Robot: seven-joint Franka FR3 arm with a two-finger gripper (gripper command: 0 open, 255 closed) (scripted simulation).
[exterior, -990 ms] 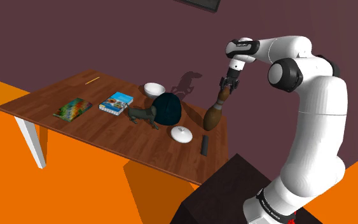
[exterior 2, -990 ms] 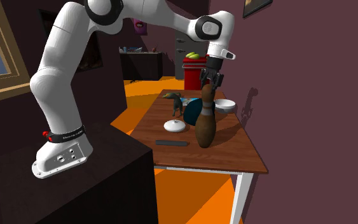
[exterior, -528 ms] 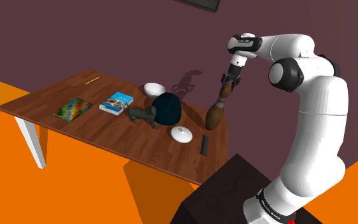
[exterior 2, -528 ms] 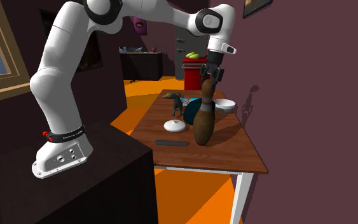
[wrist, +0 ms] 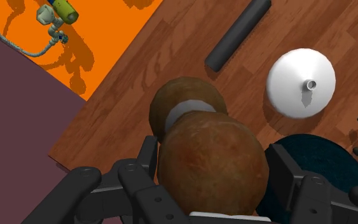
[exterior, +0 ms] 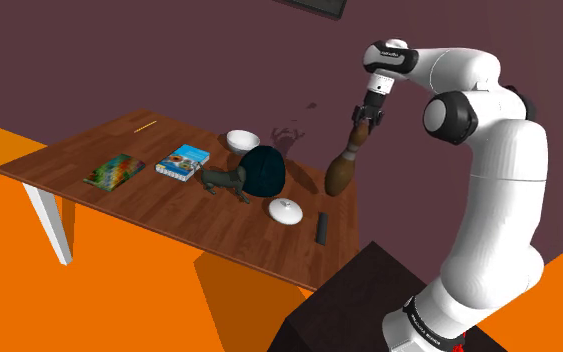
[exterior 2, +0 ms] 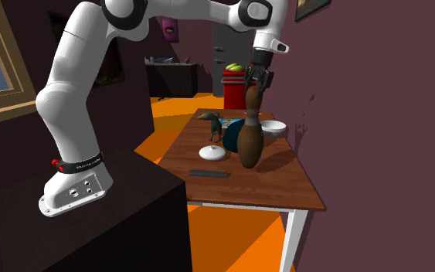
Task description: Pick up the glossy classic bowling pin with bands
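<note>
Your gripper (exterior: 362,117) (exterior 2: 254,81) (wrist: 212,159) has its black fingers (wrist: 147,156) pressed to both sides of the head of the brown bowling pin (exterior: 340,172) (exterior 2: 249,144) (wrist: 203,149), the gap no wider than that head. The pin hangs head up with a pale band round its neck, at the wall side of the table's end nearest the stand (exterior: 369,290). Its base is clear of the wood.

Just beside it lie a white knobbed lid (exterior: 286,211) (exterior 2: 212,154) (wrist: 300,83) and a dark bar (exterior: 321,227) (exterior 2: 209,173) (wrist: 238,35). A dark teal dome (exterior: 264,170) (wrist: 317,165) sits near them, cut off by a finger in the wrist view. A small animal figure (exterior: 224,181) (exterior 2: 215,126) is too small for you to identify.

Farther along the shoulder view's left are a white bowl (exterior: 243,140) (exterior 2: 273,127) and two books (exterior: 183,162) on the brown wooden table (exterior: 89,150) (exterior 2: 285,185). The floor is orange and the wall is dark purple.
</note>
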